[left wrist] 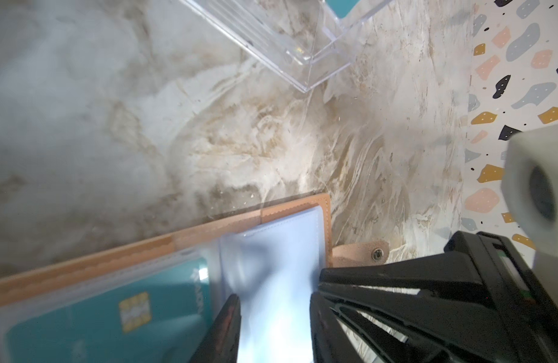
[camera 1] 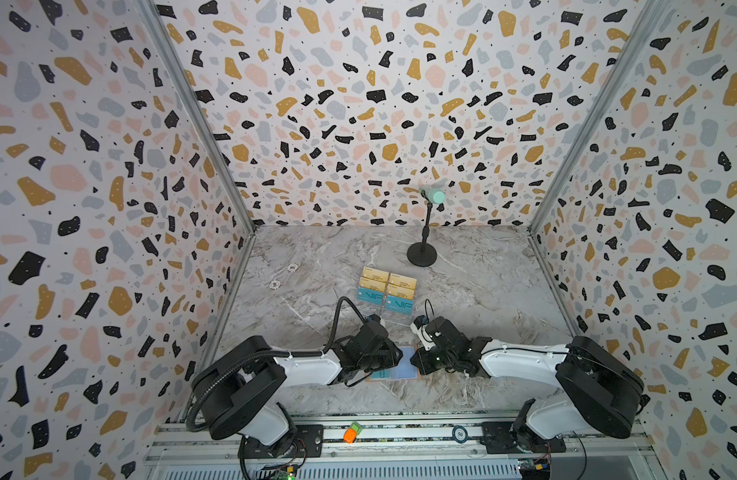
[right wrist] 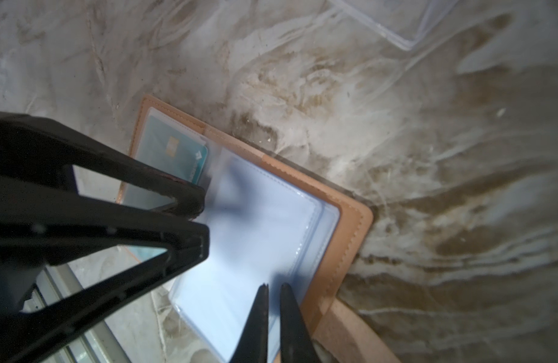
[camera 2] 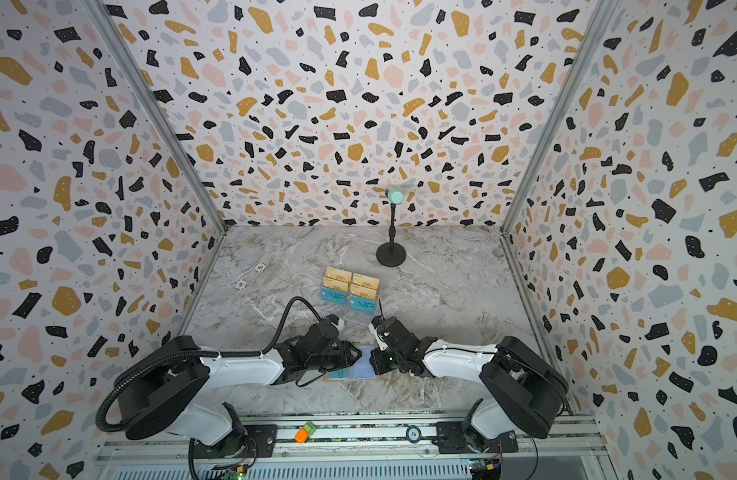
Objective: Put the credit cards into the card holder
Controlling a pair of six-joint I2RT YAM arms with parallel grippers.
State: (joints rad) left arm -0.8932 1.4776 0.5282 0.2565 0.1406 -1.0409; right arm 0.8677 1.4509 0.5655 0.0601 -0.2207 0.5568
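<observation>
Flanking the stitched salmon card holder (right wrist: 350, 239), left gripper (left wrist: 274, 298) gapes, right gripper (right wrist: 273, 287) pinches shut.

top views: high over front edge, facing down and back, far, whole marble table (camera 1: 483, 282) | wrist views: close, angled down, sharing open card holder (left wrist: 290, 211), low in frame

Open card holder (camera 1: 406, 360) lies on the tabletop (camera 1: 483, 299) near the middle of its front edge, with one credit card (left wrist: 114, 314) in its left sleeve. Directly behind it stands the acrylic tiered rack (left wrist: 290, 50), with more credit cards (camera 1: 387, 289) on its steps. Behind the rack and slightly to its right, toward the rear edge, stands a microphone stand (camera 1: 422, 253).
</observation>
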